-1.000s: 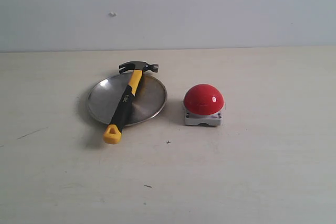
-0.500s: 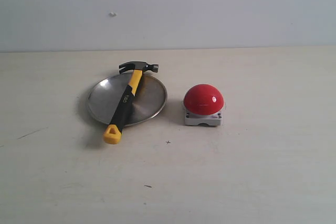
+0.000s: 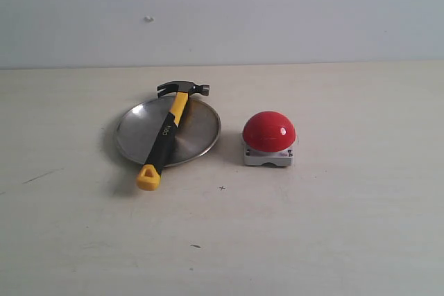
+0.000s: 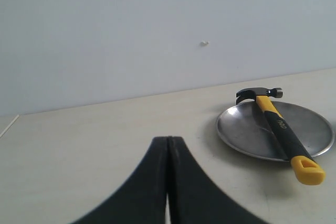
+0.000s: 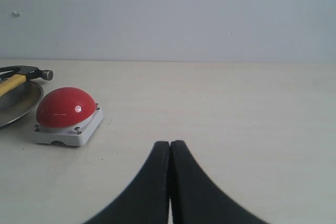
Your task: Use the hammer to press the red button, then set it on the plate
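Observation:
The hammer [image 3: 166,135] lies across the silver plate [image 3: 198,129], its dark head past the far rim and its yellow looped end hanging over the near rim. To the right of the plate sits the red button [image 3: 268,131] on its grey-white base. No gripper shows in the exterior view. In the left wrist view my left gripper [image 4: 168,139] is shut and empty, well away from the hammer [image 4: 278,127] and plate [image 4: 241,129]. In the right wrist view my right gripper [image 5: 170,142] is shut and empty, apart from the red button [image 5: 65,108].
A pale wooden table [image 3: 333,227] carries everything, with a plain light wall [image 3: 277,12] behind it. Small dark marks [image 3: 222,187] dot the tabletop in front of the plate.

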